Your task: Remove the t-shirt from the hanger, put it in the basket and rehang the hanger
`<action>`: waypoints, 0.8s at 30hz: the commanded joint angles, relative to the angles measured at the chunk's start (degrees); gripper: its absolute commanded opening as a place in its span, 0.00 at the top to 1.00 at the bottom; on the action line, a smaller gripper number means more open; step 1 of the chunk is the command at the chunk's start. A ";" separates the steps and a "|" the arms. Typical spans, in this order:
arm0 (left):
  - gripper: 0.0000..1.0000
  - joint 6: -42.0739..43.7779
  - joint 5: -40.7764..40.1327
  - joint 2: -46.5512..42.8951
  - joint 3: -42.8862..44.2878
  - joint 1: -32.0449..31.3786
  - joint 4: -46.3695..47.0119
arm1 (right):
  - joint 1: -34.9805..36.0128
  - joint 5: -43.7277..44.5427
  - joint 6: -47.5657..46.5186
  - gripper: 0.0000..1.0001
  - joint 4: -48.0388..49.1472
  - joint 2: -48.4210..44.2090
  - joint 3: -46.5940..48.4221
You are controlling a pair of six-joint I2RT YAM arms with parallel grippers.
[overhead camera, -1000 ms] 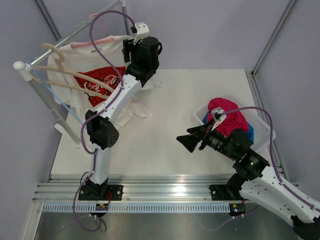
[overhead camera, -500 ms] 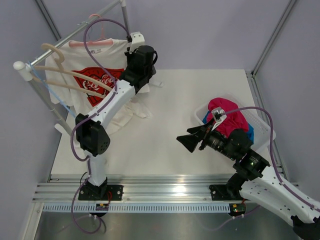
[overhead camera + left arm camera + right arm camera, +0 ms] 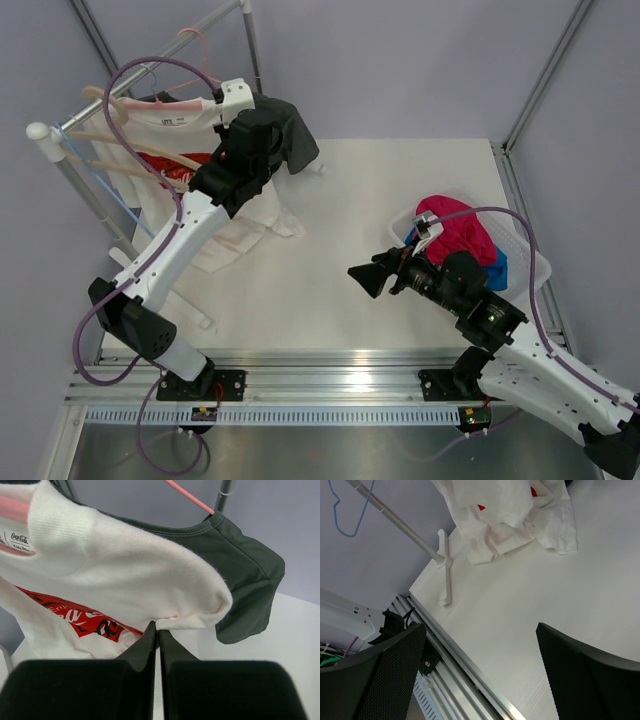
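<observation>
White t-shirt [image 3: 125, 580], apparently pinched by left hand [image 3: 156, 634], mostly hides hanger [image 3: 12, 507].

Right gripper [image 3: 481, 627]: jaws spread wide, nothing between them. White t-shirt [image 3: 505, 515], hem bunched and touching the desk [image 3: 560, 585] at the top of the frame, red print showing in spots. Rack pole [image 3: 400, 522] slants down to a white foot [image 3: 445, 567] near the desk edge. Aluminium rail [image 3: 457, 675] runs below.

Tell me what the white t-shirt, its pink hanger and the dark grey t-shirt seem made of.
The white t-shirt: matte, soft knit, likely cotton; ribbed collar, fuzzy edge. The hanger: smooth salmon-pink, probably plastic; only a sliver shows. The dark grey t-shirt: matte knit fabric, stitched neckline seam.
</observation>
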 commanded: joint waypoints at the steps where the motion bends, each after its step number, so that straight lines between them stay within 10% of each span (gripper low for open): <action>1: 1.00 -2.64 4.37 -4.52 -0.29 0.13 -2.80 | 0.47 1.28 -1.48 0.00 1.07 0.76 2.73; 14: 1.00 -3.78 3.41 -14.97 -7.14 0.13 -4.83 | 0.47 2.69 -2.10 0.01 1.07 5.07 3.61; 18: 0.71 -3.00 5.34 -16.47 -7.06 0.13 -4.92 | 0.47 3.39 -1.92 0.01 -0.33 4.63 3.96; 20: 0.41 -3.26 7.36 -17.17 -6.62 0.13 -4.57 | 0.47 4.27 -2.10 0.01 -0.86 4.28 3.96; 24: 0.40 -5.28 9.56 -18.06 -5.74 0.13 -2.72 | 0.47 4.62 -2.27 0.00 -1.65 4.81 4.57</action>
